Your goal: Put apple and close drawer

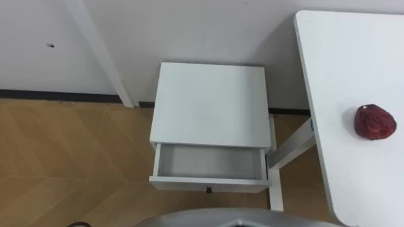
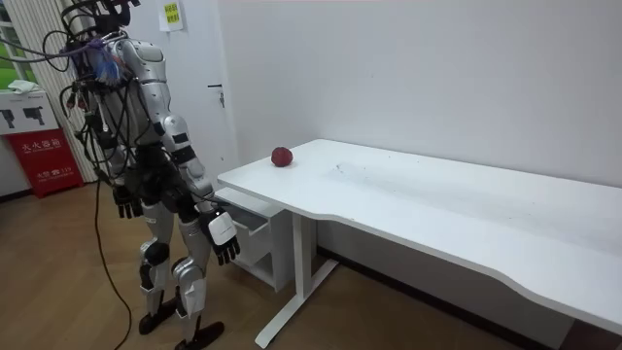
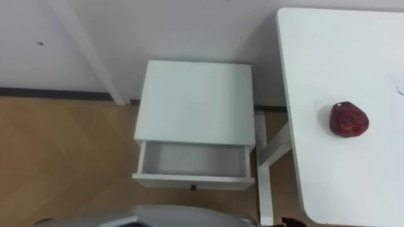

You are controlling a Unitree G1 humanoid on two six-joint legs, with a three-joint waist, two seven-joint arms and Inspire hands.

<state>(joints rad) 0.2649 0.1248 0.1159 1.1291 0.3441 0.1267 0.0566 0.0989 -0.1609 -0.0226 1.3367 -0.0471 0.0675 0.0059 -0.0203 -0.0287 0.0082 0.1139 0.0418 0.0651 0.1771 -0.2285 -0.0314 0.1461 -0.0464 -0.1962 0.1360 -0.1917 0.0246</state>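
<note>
A dark red apple (image 1: 374, 122) lies near the left end of the white table (image 1: 341, 75), on my right; it also shows in the room view (image 2: 281, 157). Straight below me a white nightstand (image 1: 211, 104) stands against the wall. Its drawer (image 1: 208, 162) is pulled open towards me and holds nothing. A small dark knob (image 1: 208, 190) sits on the drawer front. In the room view I stand upright facing the nightstand, with both arms hanging. My left hand (image 2: 123, 202) and right hand (image 2: 224, 238) are relaxed at hip height and hold nothing.
A white table leg (image 1: 276, 183) stands just right of the nightstand. A white door frame is set in the wall to its left. Wooden floor (image 1: 69, 157) spreads to the left. A red box (image 2: 47, 160) stands far behind me.
</note>
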